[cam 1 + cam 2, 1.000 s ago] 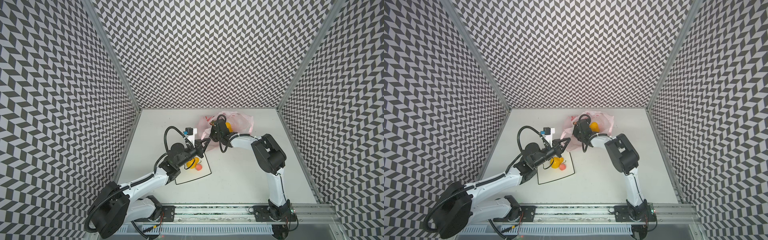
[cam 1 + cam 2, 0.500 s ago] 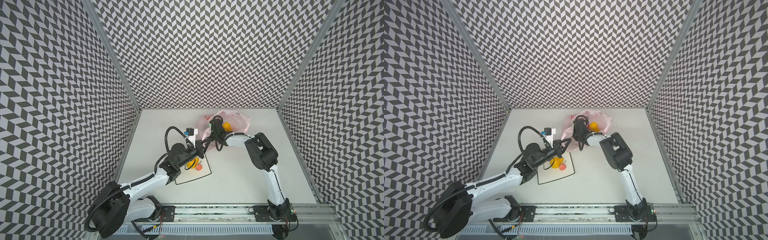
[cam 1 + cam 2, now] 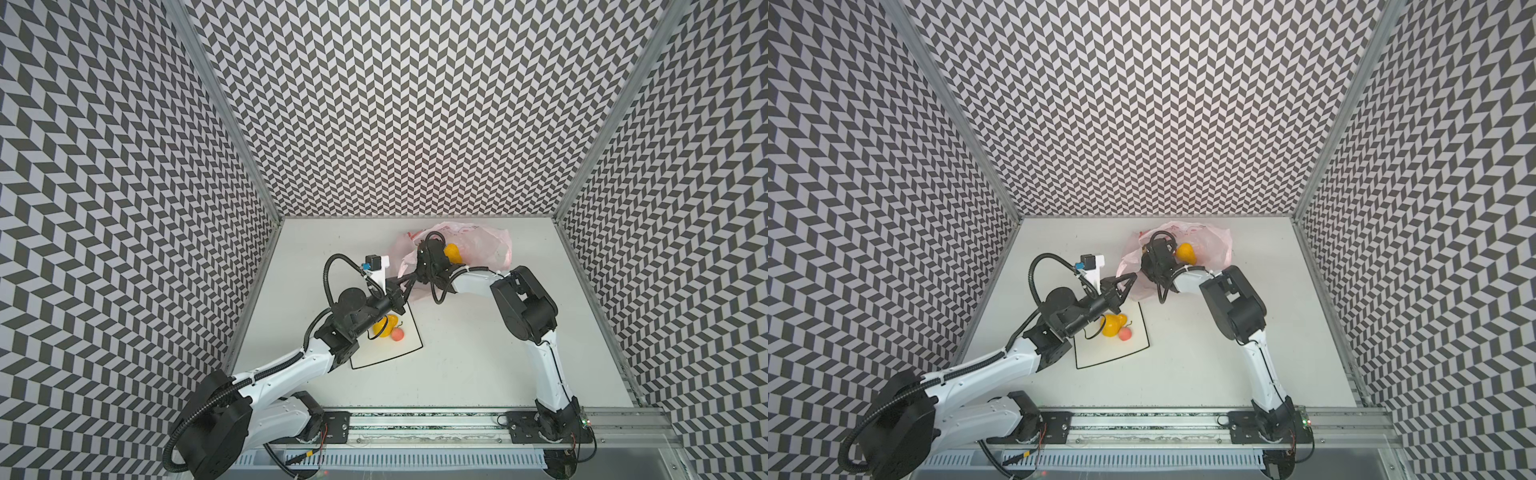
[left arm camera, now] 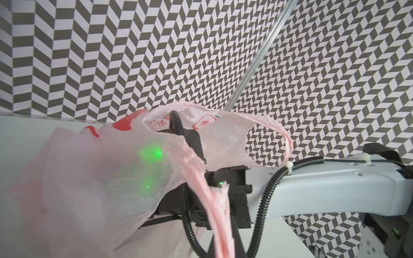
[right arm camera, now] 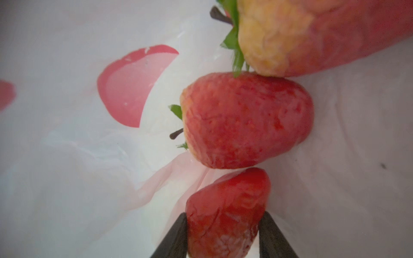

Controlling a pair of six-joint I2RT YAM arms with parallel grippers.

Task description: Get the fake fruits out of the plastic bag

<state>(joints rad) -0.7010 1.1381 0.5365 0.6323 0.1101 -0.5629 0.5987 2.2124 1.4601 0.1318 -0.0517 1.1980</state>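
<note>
The pale pink plastic bag (image 3: 484, 245) lies at the back of the table. My left gripper (image 3: 411, 276) is shut on one handle loop (image 4: 214, 212) and holds it stretched up. My right wrist (image 3: 432, 257) reaches into the bag's mouth, so its fingers are hidden in both top views. In the right wrist view my right gripper (image 5: 224, 214) is shut on a red strawberry (image 5: 225, 201). Just beyond it lie a second strawberry (image 5: 245, 120) and a larger red-yellow one (image 5: 312, 35). A yellow pear (image 3: 1185, 252) shows in the bag.
A square white plate with a black rim (image 3: 409, 353) lies in front of the bag, partly under my left arm. On it rest a yellow pear (image 3: 382, 326) and a small pink peach (image 3: 397, 334). Patterned walls close in three sides.
My right gripper has pushed a little deeper into the bag and its jaws have closed on the strawberry. The left gripper has kept its hold on the handle and moved slightly left.
</note>
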